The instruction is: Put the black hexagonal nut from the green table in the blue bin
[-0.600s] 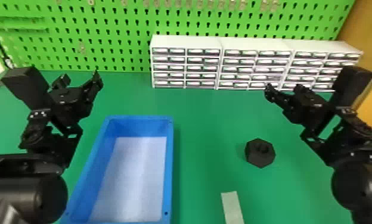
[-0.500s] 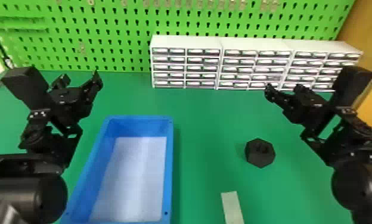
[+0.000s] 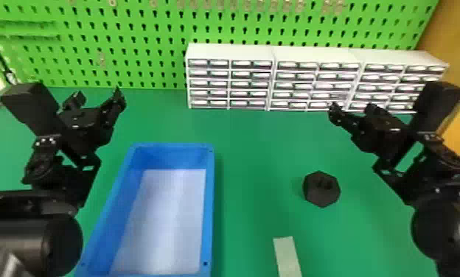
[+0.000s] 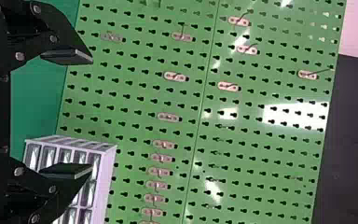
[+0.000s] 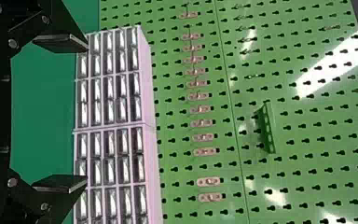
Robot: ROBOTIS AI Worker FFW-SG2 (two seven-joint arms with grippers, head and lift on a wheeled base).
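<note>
Black hex. nut [image 3: 321,189] sits on green table [image 3: 258,165], R of blue bin [image 3: 210,206]; R gripper [image 3: 351,108] & L gripper [image 3: 98,97] both empty, spread wide, so prob. best: centre R over nut, lower vert., squeeze opp. flats evenly.

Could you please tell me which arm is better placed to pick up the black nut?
Probably the right: the open right gripper is nearer the nut, while the left gripper is away beyond the blue bin.
</note>
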